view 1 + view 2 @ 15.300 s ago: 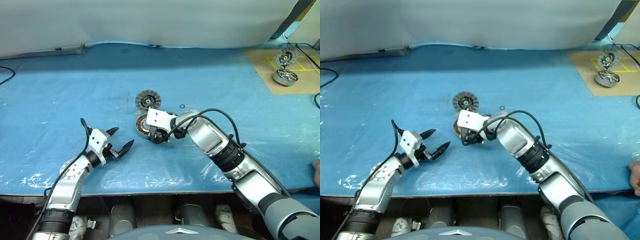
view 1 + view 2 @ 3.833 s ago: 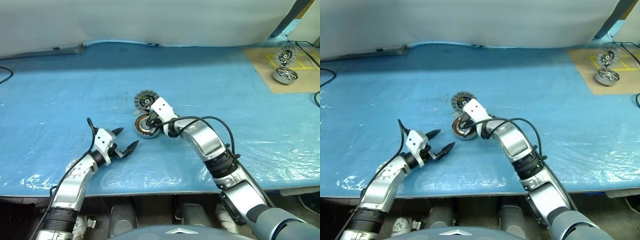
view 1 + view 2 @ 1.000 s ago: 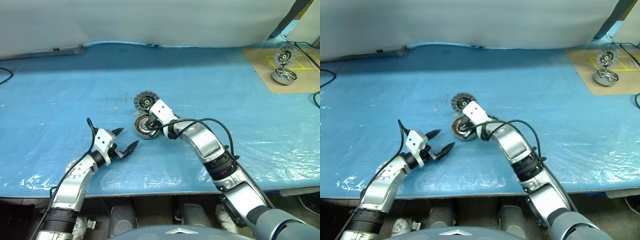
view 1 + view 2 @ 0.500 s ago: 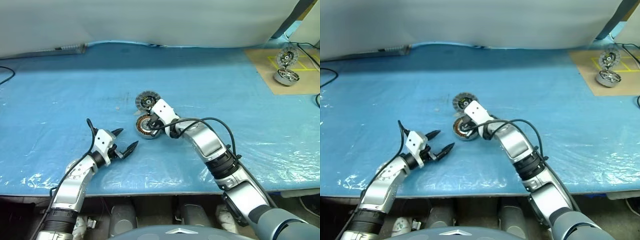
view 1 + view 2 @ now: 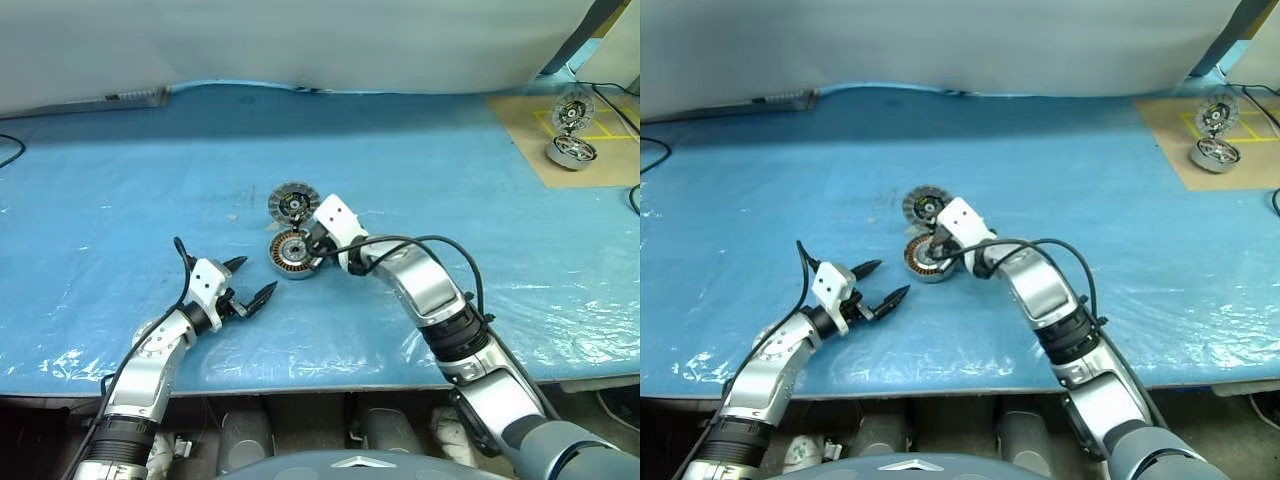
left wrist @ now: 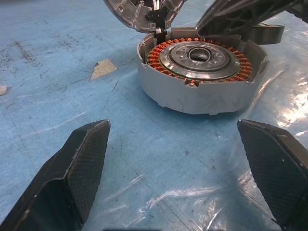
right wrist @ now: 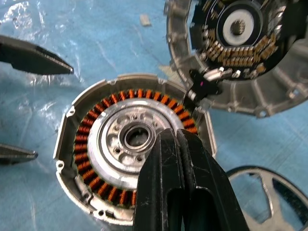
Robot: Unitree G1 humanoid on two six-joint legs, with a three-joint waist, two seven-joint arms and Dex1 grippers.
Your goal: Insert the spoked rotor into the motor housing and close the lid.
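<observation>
The motor housing (image 5: 292, 253), a round silver cup with copper coils, sits on the blue table. The lid (image 5: 293, 202) lies just beyond it, touching its rim (image 7: 240, 48), finned face showing. Beside the housing lies the spoked rotor (image 7: 255, 169), a grey ring with thin spokes, also seen past the housing (image 6: 267, 31). My right gripper (image 7: 175, 134) is shut with nothing in it, its tips over the housing's coil ring (image 5: 305, 243). To the near left of the housing (image 6: 199, 72), my left gripper (image 5: 259, 274) stands open and level, pointing at it.
A brown board at the back right carries a shiny silver motor (image 5: 571, 152) and a second part (image 5: 572, 110). A small paper scrap (image 6: 103, 69) lies near the housing. A white sheet closes the back; the table's front edge runs just below my arms.
Since the oldest frames my right wrist has swung from the housing's near right side round to its far right. Over the last second my right gripper has shifted slightly over the housing.
</observation>
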